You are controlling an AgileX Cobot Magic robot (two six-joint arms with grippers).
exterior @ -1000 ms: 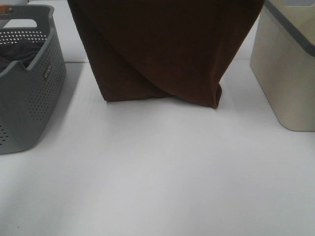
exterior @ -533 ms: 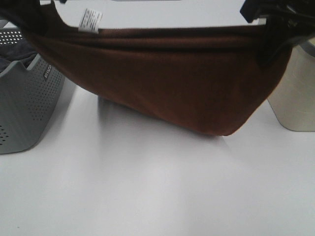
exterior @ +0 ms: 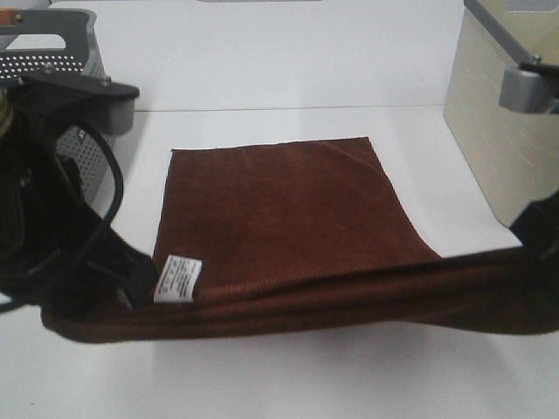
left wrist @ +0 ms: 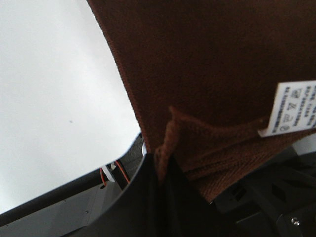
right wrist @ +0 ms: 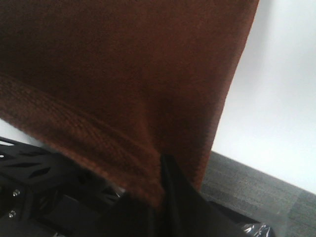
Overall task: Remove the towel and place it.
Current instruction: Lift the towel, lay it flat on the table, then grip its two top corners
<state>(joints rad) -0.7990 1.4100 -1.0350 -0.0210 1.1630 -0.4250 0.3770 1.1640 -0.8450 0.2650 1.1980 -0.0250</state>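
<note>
The dark reddish-brown towel [exterior: 279,201] lies with its far half flat on the white table. Its near edge is lifted and stretched between my two grippers. The small white tag [exterior: 177,278] hangs near the left corner. My left gripper [exterior: 131,284] is shut on the towel's near left corner; the left wrist view shows the hem [left wrist: 197,148] pinched in the jaws, with the tag [left wrist: 294,108] beside it. My right gripper [exterior: 537,257] is shut on the near right corner at the picture's right edge; the right wrist view shows the towel [right wrist: 123,89] pinched there.
A grey perforated basket [exterior: 52,61] stands at the back left, partly behind my left arm. A cream bin [exterior: 489,122] with a grey rim stands at the back right. White table [exterior: 288,375] shows in front of the towel.
The towel hung high in front of the camera; both grippers have come down and toward the front, and its far half now lies flat on the table.
</note>
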